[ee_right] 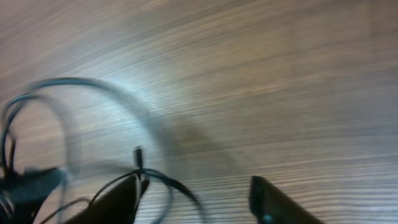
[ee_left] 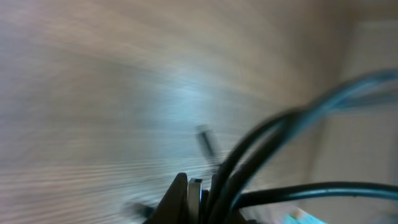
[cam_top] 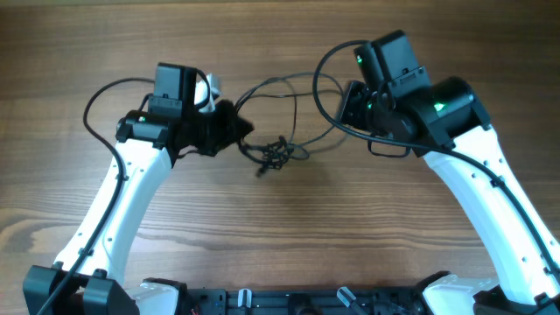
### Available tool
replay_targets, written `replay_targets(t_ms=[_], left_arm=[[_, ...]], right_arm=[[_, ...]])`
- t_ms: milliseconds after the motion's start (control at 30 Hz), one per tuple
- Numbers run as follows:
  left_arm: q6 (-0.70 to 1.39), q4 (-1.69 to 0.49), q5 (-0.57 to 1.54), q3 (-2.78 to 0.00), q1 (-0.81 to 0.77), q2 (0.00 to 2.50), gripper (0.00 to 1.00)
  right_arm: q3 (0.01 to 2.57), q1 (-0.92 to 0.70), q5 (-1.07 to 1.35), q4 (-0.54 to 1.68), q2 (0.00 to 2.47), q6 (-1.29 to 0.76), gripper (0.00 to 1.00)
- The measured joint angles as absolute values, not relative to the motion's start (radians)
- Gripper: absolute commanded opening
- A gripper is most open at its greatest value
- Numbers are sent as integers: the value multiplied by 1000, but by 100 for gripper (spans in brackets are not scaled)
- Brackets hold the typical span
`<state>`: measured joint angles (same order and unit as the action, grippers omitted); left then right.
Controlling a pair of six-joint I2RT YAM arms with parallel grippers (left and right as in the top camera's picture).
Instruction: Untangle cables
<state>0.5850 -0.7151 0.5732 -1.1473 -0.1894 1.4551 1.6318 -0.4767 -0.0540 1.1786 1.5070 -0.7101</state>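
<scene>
The cables are thin dark wires. In the overhead view a small knot (cam_top: 275, 154) lies on the table between the arms, and loops (cam_top: 293, 87) arc up and across toward the right arm. My left gripper (cam_top: 234, 131) is just left of the knot and is shut on the cables. In the blurred left wrist view the strands (ee_left: 261, 140) rise out of its closed jaws (ee_left: 200, 194). My right gripper (cam_top: 347, 107) is open at the right end of the loops. In the right wrist view its jaws (ee_right: 196, 200) are wide apart, with a cable and small plug (ee_right: 138, 158) by the left finger.
The wooden table (cam_top: 289, 236) carries nothing else. Thicker black arm cables (cam_top: 92, 109) loop beside the left arm and the right arm (cam_top: 389, 150). The arm bases stand at the front edge (cam_top: 289, 302).
</scene>
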Motion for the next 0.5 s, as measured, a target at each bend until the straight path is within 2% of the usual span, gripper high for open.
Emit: replay_targets(t_ms=[200, 300, 500], left_arm=[[586, -572, 778, -1147, -188, 1455, 4], [620, -561, 803, -1147, -188, 1455, 4], [722, -512, 814, -1147, -188, 1455, 4]], right_arm=[[1632, -473, 194, 1122, 1505, -601, 91], [1632, -473, 331, 1098, 1505, -551, 92], [1632, -479, 449, 1105, 1505, -514, 93]])
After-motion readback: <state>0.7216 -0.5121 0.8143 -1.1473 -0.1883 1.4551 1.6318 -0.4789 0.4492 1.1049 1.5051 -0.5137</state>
